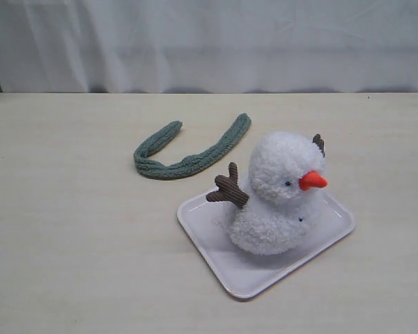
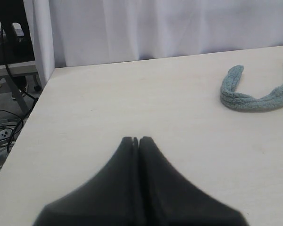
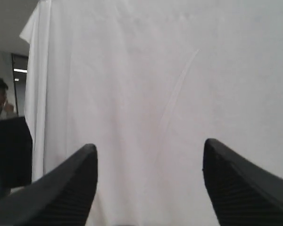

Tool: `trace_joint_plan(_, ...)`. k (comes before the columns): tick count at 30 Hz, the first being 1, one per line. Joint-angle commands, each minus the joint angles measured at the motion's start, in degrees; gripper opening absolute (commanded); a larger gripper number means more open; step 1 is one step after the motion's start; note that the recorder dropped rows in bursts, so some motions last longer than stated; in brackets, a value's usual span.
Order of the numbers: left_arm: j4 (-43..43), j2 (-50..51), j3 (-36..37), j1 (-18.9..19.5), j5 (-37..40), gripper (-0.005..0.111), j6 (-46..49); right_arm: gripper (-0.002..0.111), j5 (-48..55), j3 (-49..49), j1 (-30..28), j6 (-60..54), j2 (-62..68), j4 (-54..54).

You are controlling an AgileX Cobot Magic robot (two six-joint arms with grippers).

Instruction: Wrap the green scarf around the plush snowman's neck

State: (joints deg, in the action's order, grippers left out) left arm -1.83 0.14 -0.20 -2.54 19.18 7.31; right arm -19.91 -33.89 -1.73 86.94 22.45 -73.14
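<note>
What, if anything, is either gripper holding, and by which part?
Nothing is held. The left gripper is shut on nothing, the right gripper is open and empty, and the long sage-green ribbed knit scarf lies untouched on the pale table.

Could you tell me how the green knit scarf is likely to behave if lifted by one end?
The long, ribbed sage-green knit scarf lies in a loose U on the pale table, so it would probably droop limply. Its fuzzy surface looks light and should resist slipping.
</note>
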Motion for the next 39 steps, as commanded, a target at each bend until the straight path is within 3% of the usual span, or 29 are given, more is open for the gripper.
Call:
trace_joint_plan(1,-0.4,-0.1,0.2,0.3,-0.6,0.000,0.1,0.068,-4.2,-9.4,-0.2,22.6,12.0,-26.8)
trace_joint_plan(11,-0.4,-0.1,0.2,0.3,-0.6,0.000,0.1,0.068,-7.4,-24.6,-0.2,20.1,34.4,-26.8)
trace_joint_plan(13,-0.4,-0.1,0.2,0.3,-0.6,0.000,0.1,0.068,-4.8,-26.5,-0.2,13.9,38.5,-26.8)
trace_joint_plan(17,-0.4,-0.1,0.2,0.3,-0.6,0.000,0.1,0.068,9.7,-27.4,-0.2,0.3,43.8,-26.8)
trace_joint_plan(21,-0.4,-0.1,0.2,0.3,-0.6,0.000,0.1,0.068,27.6,-27.4,-0.2,-2.5,47.9,-26.8)
trace_joint_plan(24,-0.4,-0.1,0.2,0.3,-0.6,0.000,0.1,0.068,31.7,-27.9,-0.2,-4.0,51.5,-25.7)
trace_joint_plan(27,-0.4,-0.1,0.2,0.3,-0.6,0.000,0.1,0.068,34.4,-29.6,-0.2,-16.1,55.7,-11.7)
trace_joint_plan(32,-0.3,-0.1,0.2,0.3,-0.7,0.000,0.1,0.068,50.5,-37.4,-0.2,-55.6,63.8,31.9)
trace_joint_plan(35,-0.3,-0.1,0.2,0.3,-0.7,0.000,0.1,0.068,62.8,-44.8,-0.2,-69.2,68.4,46.4)
trace_joint_plan(39,-0.3,-0.1,0.2,0.3,-0.7,0.000,0.1,0.068,70.1,-51.6,-0.2,-83.5,70.8,64.7)
